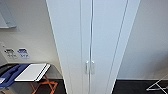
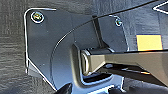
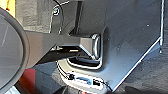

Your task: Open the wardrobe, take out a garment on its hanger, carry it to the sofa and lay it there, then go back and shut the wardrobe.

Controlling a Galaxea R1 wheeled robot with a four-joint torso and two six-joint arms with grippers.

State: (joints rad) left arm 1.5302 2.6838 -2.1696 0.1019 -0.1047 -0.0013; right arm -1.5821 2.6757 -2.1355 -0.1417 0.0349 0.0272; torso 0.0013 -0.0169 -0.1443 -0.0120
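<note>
I see the wardrobe [image 1: 100, 37] dead ahead at twelve o'clock: tall, narrow, white, both plain doors shut, its two small vertical handles [image 1: 89, 67] side by side low on the centre seam.

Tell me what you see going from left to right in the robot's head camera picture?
Blue thing → white board on orange legs → wardrobe with its two small handles → thin metal frame on the floor.
</note>
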